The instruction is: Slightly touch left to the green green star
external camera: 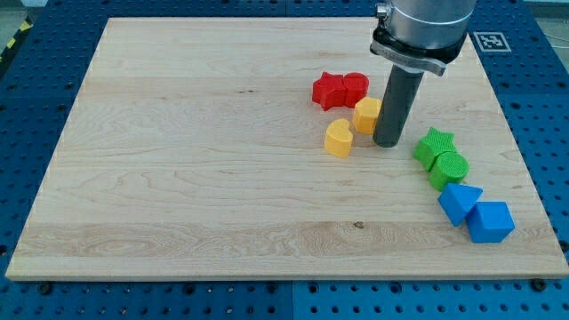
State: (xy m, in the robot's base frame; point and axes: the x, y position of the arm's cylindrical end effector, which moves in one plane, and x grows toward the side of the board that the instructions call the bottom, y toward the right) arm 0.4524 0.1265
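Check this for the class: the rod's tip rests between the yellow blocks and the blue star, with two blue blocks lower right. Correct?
Not quite. The camera view shows a green star, not a blue one. My tip rests between the yellow blocks and it; the two blue blocks are lower right.

Arm housing (pixel 422 27) cut off by the view's top.

The green star (pixel 433 144) is a small, solid block with a lobed, star-shaped outline and a flat top face. It lies flat on the wooden board (pixel 204 169), in the board's right-hand part. It sits to the view's right of my tip (pixel 388 142), at about the same height in the view, near it but apart, with a strip of bare wood between them. Its left-facing points are turned toward my tip.
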